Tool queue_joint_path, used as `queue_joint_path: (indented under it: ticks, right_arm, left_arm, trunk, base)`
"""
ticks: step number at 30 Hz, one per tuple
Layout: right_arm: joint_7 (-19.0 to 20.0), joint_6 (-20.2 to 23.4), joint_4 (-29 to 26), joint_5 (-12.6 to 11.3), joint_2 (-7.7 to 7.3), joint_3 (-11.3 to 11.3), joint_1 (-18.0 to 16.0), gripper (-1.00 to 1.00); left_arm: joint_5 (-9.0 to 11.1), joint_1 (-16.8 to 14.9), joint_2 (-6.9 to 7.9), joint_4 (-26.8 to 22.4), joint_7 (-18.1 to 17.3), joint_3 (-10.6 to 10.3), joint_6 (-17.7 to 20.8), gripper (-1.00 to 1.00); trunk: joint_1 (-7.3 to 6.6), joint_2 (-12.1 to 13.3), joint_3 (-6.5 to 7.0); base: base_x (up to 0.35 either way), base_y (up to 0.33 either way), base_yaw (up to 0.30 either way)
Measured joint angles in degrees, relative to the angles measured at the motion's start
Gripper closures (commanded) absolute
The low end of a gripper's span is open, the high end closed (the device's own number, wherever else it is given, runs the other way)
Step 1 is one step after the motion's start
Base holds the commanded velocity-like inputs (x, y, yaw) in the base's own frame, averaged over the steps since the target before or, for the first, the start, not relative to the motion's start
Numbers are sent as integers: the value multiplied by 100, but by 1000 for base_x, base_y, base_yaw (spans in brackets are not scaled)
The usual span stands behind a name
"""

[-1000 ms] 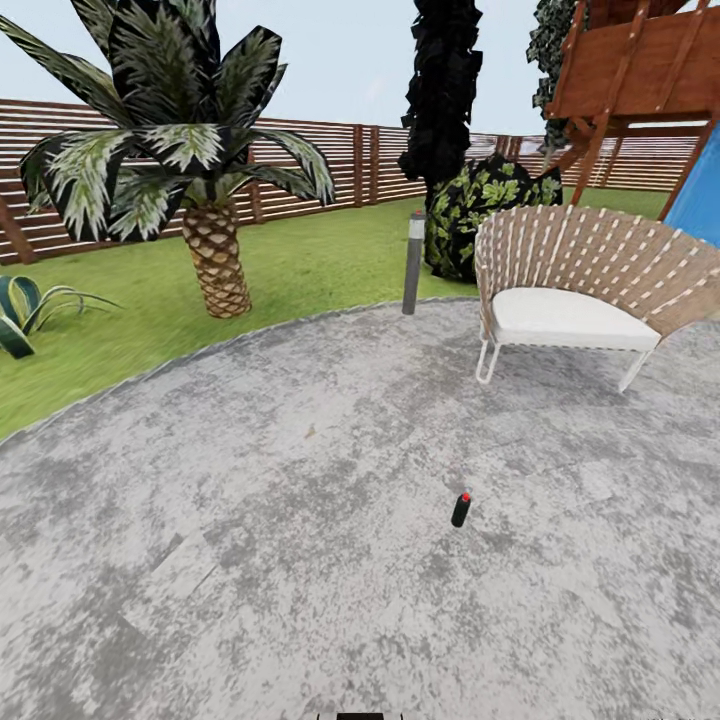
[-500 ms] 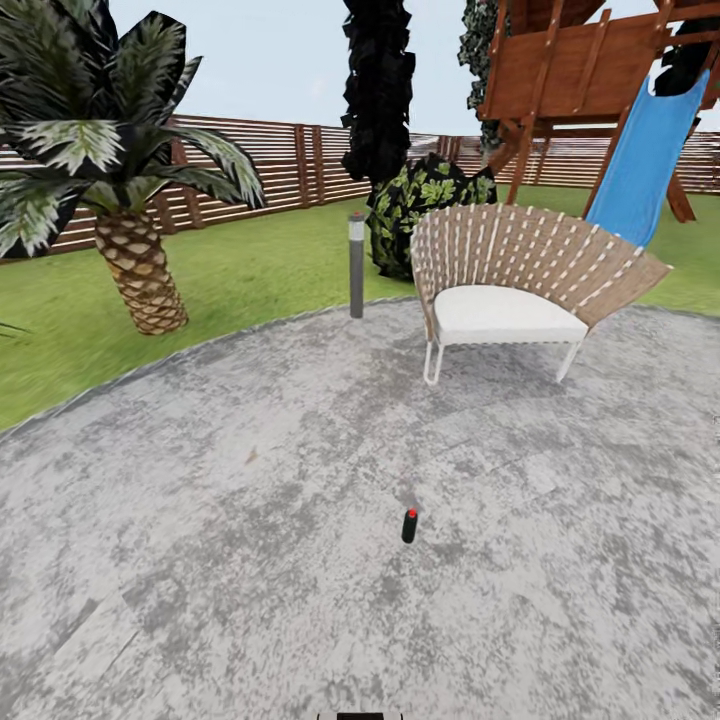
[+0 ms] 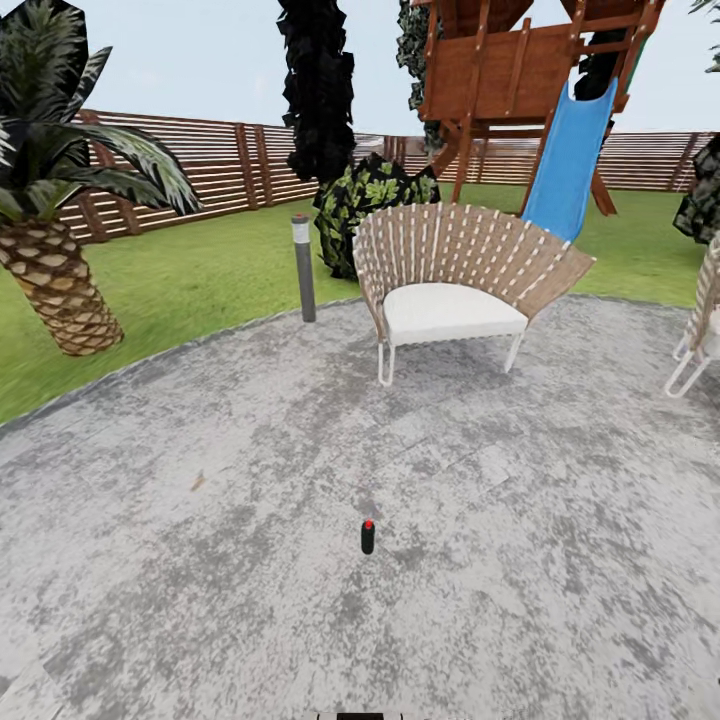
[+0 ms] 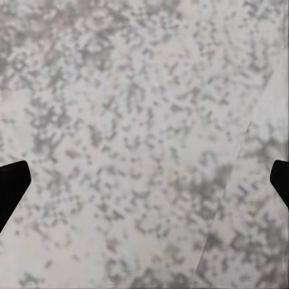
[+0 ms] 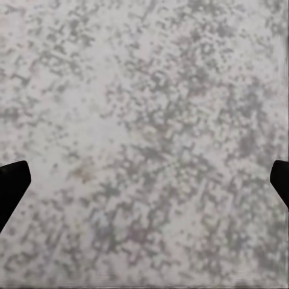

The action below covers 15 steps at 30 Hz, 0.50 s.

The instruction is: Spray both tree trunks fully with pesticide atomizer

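Observation:
The pesticide atomizer [image 3: 367, 537], a small black bottle with a red cap, stands upright on the mottled grey paving a short way ahead of me, near the middle of the head view. The tree trunks are in view. In the left wrist view my left gripper [image 4: 144, 180] is open, its black fingertips [image 4: 9, 186] far apart over bare paving. The right wrist view shows my right gripper [image 5: 144, 180] open the same way above the paving, with nothing between its fingers.
Beyond the atomizer stands a wicker chair [image 3: 450, 270] with a white cushion; a second chair [image 3: 700, 330] is at the right edge. A grey lamp post [image 3: 304, 270], a palm [image 3: 60, 290], a bush [image 3: 370, 200], a wooden play tower [image 3: 520, 70] with a blue slide [image 3: 570, 160] and the slat fence [image 3: 200, 170] ring the lawn.
The camera has turned right, so the whole picture has shifted left. The slide and a second chair have come into view, and the atomizer now sits near the centre.

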Motion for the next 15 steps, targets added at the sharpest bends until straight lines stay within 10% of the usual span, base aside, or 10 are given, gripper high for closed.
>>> queue_joint_path:
  ticks: [15]
  right_arm:
    - [0,0,6,2,0,0,0,-100]
  left_arm:
    - [0,0,0,0,0,-4,0,-100]
  trunk:
    - [0,0,0]
  base:
    - [0,0,-291]
